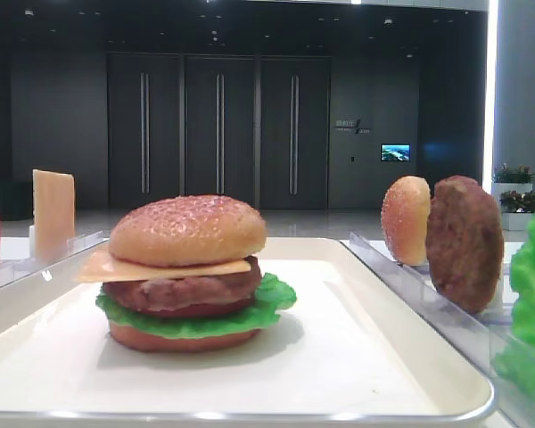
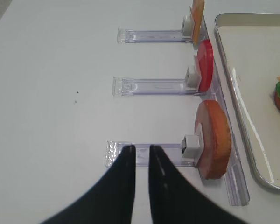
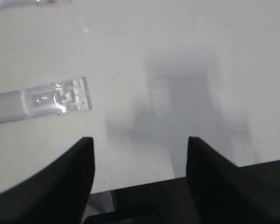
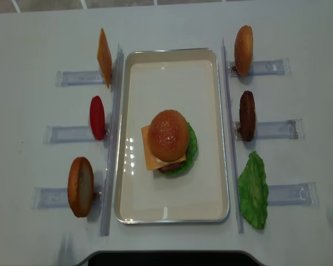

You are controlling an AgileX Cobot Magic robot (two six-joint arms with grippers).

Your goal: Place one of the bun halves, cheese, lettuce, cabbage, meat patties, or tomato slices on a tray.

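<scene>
Tray (image 4: 172, 213) holds stacked burger (image 4: 169, 143), centred for stability | spares upright in racks (image 2: 151, 87) for side-on grasping | left end effector (image 2: 141, 151) pressed together, empty | right end effector (image 3: 140, 142) spread, empty

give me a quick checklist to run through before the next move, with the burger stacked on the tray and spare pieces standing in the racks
1. Burger sits inside the tray, clear of the rim: ok.
2. Bun top caps the stack, cheese, patty and lettuce under it: ok.
3. Right gripper open and holding nothing, over bare table: ok.
4. Left gripper shut, holding nothing, short of the near rack: not ok for a pick until it opens.
5. Spare bun, tomato slice and spare cheese slice stand upright in the left racks: ok.
6. Whether the stack is steady: cannot tell.
</scene>
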